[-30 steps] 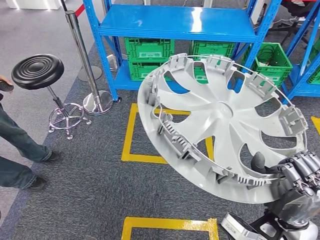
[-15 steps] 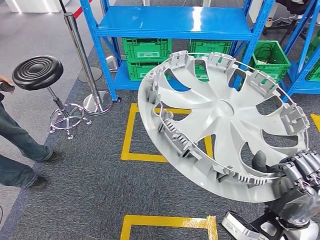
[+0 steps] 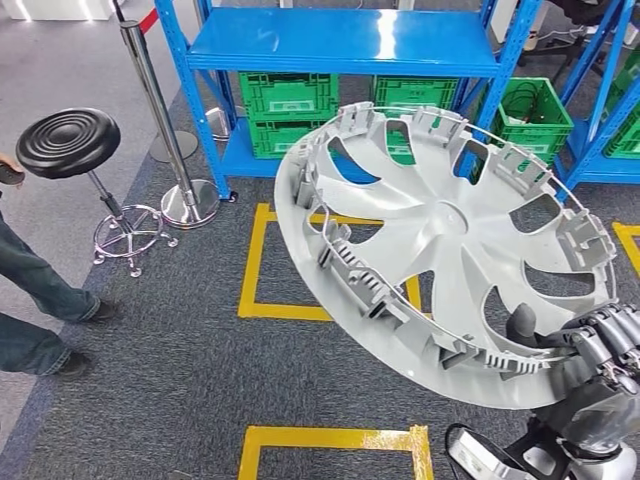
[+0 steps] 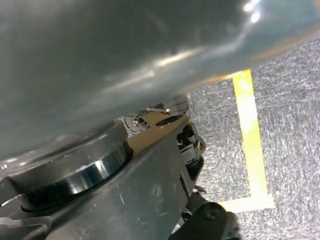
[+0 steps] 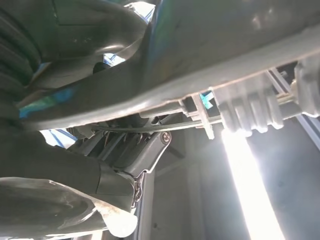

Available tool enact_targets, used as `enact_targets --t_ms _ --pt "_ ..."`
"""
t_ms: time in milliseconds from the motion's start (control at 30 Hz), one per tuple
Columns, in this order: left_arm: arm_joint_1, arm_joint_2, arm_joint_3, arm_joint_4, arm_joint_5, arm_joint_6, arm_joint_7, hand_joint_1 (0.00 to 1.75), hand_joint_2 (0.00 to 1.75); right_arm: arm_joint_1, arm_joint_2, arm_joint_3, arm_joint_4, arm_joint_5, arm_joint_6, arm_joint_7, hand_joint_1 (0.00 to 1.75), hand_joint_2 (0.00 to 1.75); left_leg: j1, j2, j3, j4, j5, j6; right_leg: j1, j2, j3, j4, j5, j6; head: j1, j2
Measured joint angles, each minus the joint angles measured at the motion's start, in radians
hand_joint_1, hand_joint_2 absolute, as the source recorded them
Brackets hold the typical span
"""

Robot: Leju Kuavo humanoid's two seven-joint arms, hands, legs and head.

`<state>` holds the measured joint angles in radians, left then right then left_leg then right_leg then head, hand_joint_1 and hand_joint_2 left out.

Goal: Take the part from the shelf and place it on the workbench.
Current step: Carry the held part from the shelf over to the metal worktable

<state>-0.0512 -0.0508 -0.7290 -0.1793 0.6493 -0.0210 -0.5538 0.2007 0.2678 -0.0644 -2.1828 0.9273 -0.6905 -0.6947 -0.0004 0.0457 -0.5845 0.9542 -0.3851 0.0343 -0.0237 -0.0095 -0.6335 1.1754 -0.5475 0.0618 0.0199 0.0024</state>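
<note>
Floor: grey carpet (image 3: 173,360) with yellow taped rectangles (image 3: 256,290) in the middle and at the bottom of the frame.
Shelf: blue metal shelf (image 3: 340,42) across the top of the frame, with green crates (image 3: 288,98) stored under its board.
Left side: a black round stool (image 3: 68,142) on a chrome base, a chrome barrier post (image 3: 162,120) beside it, and a person's legs in jeans (image 3: 34,300) at the left edge.
Part: a large silver wheel cover (image 3: 441,250), tilted, its ribbed inner side facing me, filling the centre and right of the frame.
My right hand: my right hand (image 3: 604,350) at lower right grasps the cover's lower rim, thumb inside, fingers (image 3: 615,330) curled over the edge.
My left hand: I cannot tell its state.
</note>
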Motion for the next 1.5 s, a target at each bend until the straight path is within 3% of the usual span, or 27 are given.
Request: enact_targets --t_ms 67,100,233,267,333,400,433,467,500,567,633,700,733,800,867,900,967,1000,1067,1133,1233,1267,1333,1367,1433,1467,1500 --pt "0.000 0.001 0.000 0.000 0.000 0.000 0.000 0.00 0.00 0.000 0.000 0.001 0.001 0.000 0.000 0.000 1.75 1.75 0.004 0.010 -0.013 0.029 -0.012 -0.017 -0.004 -0.023 0.058 -0.119 0.045 0.004 0.001 0.000" --pt "0.000 0.002 0.001 0.000 0.000 0.000 0.000 0.00 0.00 0.000 0.000 0.002 0.000 0.001 -0.001 0.000 1.75 1.75 0.004 0.013 -0.018 0.042 -0.019 -0.026 -0.004 -0.030 0.074 -0.150 0.053 -0.002 0.002 0.000" --pt "0.001 0.004 0.001 0.000 -0.001 0.000 0.001 0.00 0.00 0.012 0.000 0.005 -0.001 0.006 -0.002 0.000 1.75 1.75 0.006 0.025 -0.021 0.061 -0.037 -0.042 -0.002 -0.010 0.063 -0.146 0.055 -0.041 -0.002 0.000" --pt "0.001 0.004 0.001 0.000 -0.001 0.000 0.001 0.00 0.00 0.015 0.000 0.006 -0.001 0.007 -0.002 0.000 1.75 1.75 0.008 0.017 -0.027 0.080 -0.055 -0.047 -0.003 -0.003 0.062 -0.145 0.059 -0.048 -0.002 0.000" --pt "0.000 0.004 0.001 0.000 -0.003 0.000 0.001 0.00 0.00 0.017 0.000 0.008 -0.002 0.008 -0.002 0.000 1.75 1.75 0.010 -0.012 -0.062 0.177 -0.126 -0.056 -0.004 0.012 0.057 -0.145 0.068 -0.059 -0.004 0.000" --pt "0.002 0.004 0.001 0.000 -0.004 0.000 0.003 0.00 0.00 0.023 0.000 0.011 -0.002 0.009 -0.002 0.000 1.75 1.75 0.010 -0.031 -0.113 0.312 -0.199 -0.056 -0.001 0.030 0.048 -0.145 0.075 -0.063 -0.005 0.000" --pt "0.002 0.004 0.001 0.000 -0.005 0.000 0.003 0.00 0.00 0.026 0.000 0.011 -0.003 0.009 -0.002 0.000 1.75 1.75 0.010 -0.034 -0.124 0.350 -0.211 -0.052 0.002 0.040 0.044 -0.144 0.078 -0.064 -0.005 0.000" --pt "0.003 0.004 0.001 0.000 -0.006 0.000 0.003 0.00 0.00 0.029 0.000 0.011 -0.003 0.010 -0.002 0.000 1.75 1.75 0.008 -0.036 -0.119 0.349 -0.204 -0.046 0.005 0.052 0.042 -0.144 0.080 -0.064 -0.005 0.000" --pt "0.002 0.003 0.001 0.000 -0.007 0.000 0.003 0.00 0.00 0.032 0.000 0.011 -0.004 0.012 -0.002 0.000 1.75 1.75 0.006 -0.043 -0.093 0.307 -0.180 -0.036 0.009 0.063 0.040 -0.144 0.082 -0.064 -0.005 0.000" --pt "0.002 0.005 0.001 0.000 -0.009 0.000 0.004 0.00 0.00 0.034 0.000 0.011 -0.006 0.014 -0.002 0.000 1.75 1.75 -0.002 -0.085 -0.018 0.166 -0.119 -0.009 0.012 0.084 0.038 -0.145 0.087 -0.063 -0.004 0.000" --pt "0.002 0.006 0.001 0.001 -0.010 0.000 0.005 0.00 0.00 0.035 0.000 0.012 -0.009 0.015 -0.002 0.000 1.75 1.75 -0.012 -0.117 0.026 0.078 -0.091 0.011 0.009 0.101 0.035 -0.146 0.092 -0.056 -0.005 0.000" --pt "0.000 0.005 0.001 0.001 -0.011 0.000 0.007 0.00 0.00 0.039 0.000 0.012 -0.012 0.017 -0.002 0.000 1.75 1.75 -0.019 -0.107 0.030 0.062 -0.085 0.015 0.006 0.118 0.030 -0.151 0.099 -0.043 -0.008 0.000" --pt "-0.001 0.005 0.001 0.001 -0.011 0.000 0.008 0.00 0.00 0.042 0.000 0.012 -0.015 0.018 -0.002 0.000 1.75 1.75 -0.017 -0.095 0.033 0.053 -0.079 0.012 0.006 0.117 0.025 -0.150 0.100 -0.038 -0.008 0.000" --pt "-0.002 0.003 0.001 0.001 -0.011 0.000 0.011 0.00 0.00 0.046 0.000 0.012 -0.020 0.020 -0.002 0.000 1.75 1.75 -0.011 -0.071 0.036 0.032 -0.065 0.009 0.010 0.082 0.000 -0.113 0.073 -0.032 -0.005 0.000" --pt "0.000 0.000 0.001 0.001 -0.012 0.000 0.013 0.00 0.00 0.046 0.000 0.012 -0.021 0.020 -0.002 0.000 1.75 1.75 -0.010 -0.045 0.033 0.025 -0.059 0.009 0.013 0.032 -0.053 -0.002 0.006 -0.027 0.000 0.000" --pt "0.003 -0.001 0.001 0.001 -0.012 0.000 0.015 0.00 0.00 0.046 0.000 0.012 -0.021 0.021 -0.002 0.000 1.75 1.75 -0.011 -0.031 0.030 0.026 -0.059 0.009 0.012 0.022 -0.080 0.063 -0.025 -0.023 0.002 0.000" --pt "0.005 -0.001 0.001 0.001 -0.012 0.000 0.016 0.00 0.00 0.049 0.000 0.012 -0.021 0.022 -0.002 0.000 1.75 1.75 -0.011 -0.002 0.026 0.028 -0.058 0.008 0.012 0.013 -0.093 0.115 -0.038 -0.017 0.002 0.000" --pt "0.005 -0.002 0.001 0.001 -0.012 0.000 0.017 0.00 0.00 0.050 0.000 0.012 -0.021 0.023 -0.002 0.000 1.75 1.75 -0.011 0.011 0.025 0.030 -0.059 0.007 0.012 0.008 -0.069 0.083 -0.018 -0.015 0.002 0.000" --pt "0.002 -0.003 0.001 0.001 -0.012 0.000 0.018 0.00 0.00 0.051 0.000 0.011 -0.021 0.024 -0.002 0.000 1.75 1.75 -0.013 0.032 0.024 0.037 -0.062 0.002 0.013 -0.022 0.018 -0.057 0.032 -0.018 0.002 0.000" --pt "-0.001 -0.005 0.001 0.001 -0.014 0.000 0.019 0.00 0.00 0.052 0.000 0.011 -0.022 0.024 -0.002 0.000 1.75 1.75 -0.018 0.046 0.024 0.045 -0.066 -0.008 0.016 -0.044 0.076 -0.151 0.053 -0.033 0.001 0.000" --pt "-0.004 -0.005 0.001 0.001 -0.017 0.000 0.021 0.00 0.00 0.056 0.000 0.011 -0.025 0.025 -0.002 0.000 1.75 1.75 -0.019 0.060 0.024 0.051 -0.067 -0.024 0.017 -0.027 0.075 -0.163 0.059 -0.055 -0.001 0.000" --pt "-0.005 -0.005 0.001 0.001 -0.019 0.000 0.021 0.00 0.00 0.057 0.000 0.011 -0.026 0.025 -0.002 0.000 1.75 1.75 -0.017 0.047 0.021 0.060 -0.077 -0.031 0.014 -0.019 0.073 -0.163 0.062 -0.061 -0.002 0.000" --pt "-0.006 -0.005 0.001 0.001 -0.020 0.000 0.021 0.00 0.00 0.058 0.000 0.011 -0.028 0.025 -0.002 0.000 1.75 1.75 -0.010 0.000 -0.005 0.128 -0.130 -0.047 0.010 -0.003 0.071 -0.165 0.070 -0.072 -0.006 0.000" --pt "-0.005 -0.005 0.001 0.001 -0.021 0.000 0.022 0.00 0.00 0.058 0.000 0.011 -0.029 0.025 -0.002 0.000 1.75 1.75 -0.007 -0.022 -0.031 0.194 -0.169 -0.052 0.009 0.007 0.067 -0.165 0.073 -0.075 -0.008 0.000" --pt "-0.002 -0.005 0.001 0.001 -0.021 0.000 0.023 0.00 0.00 0.059 0.000 0.011 -0.029 0.025 -0.002 0.000 1.75 1.75 -0.002 -0.036 -0.081 0.319 -0.222 -0.056 0.009 0.030 0.059 -0.164 0.079 -0.077 -0.008 0.000" --pt "-0.001 -0.005 0.001 0.001 -0.021 0.000 0.024 0.00 0.00 0.059 0.000 0.011 -0.029 0.025 -0.002 0.000 1.75 1.75 -0.001 -0.037 -0.088 0.341 -0.223 -0.055 0.010 0.043 0.057 -0.164 0.082 -0.076 -0.008 0.000" --pt "-0.001 -0.005 0.001 0.001 -0.021 -0.001 0.024 0.00 0.00 0.059 0.000 0.011 -0.029 0.024 -0.002 0.000 1.75 1.75 -0.001 -0.039 -0.075 0.320 -0.202 -0.053 0.010 0.055 0.056 -0.163 0.084 -0.075 -0.008 0.000"
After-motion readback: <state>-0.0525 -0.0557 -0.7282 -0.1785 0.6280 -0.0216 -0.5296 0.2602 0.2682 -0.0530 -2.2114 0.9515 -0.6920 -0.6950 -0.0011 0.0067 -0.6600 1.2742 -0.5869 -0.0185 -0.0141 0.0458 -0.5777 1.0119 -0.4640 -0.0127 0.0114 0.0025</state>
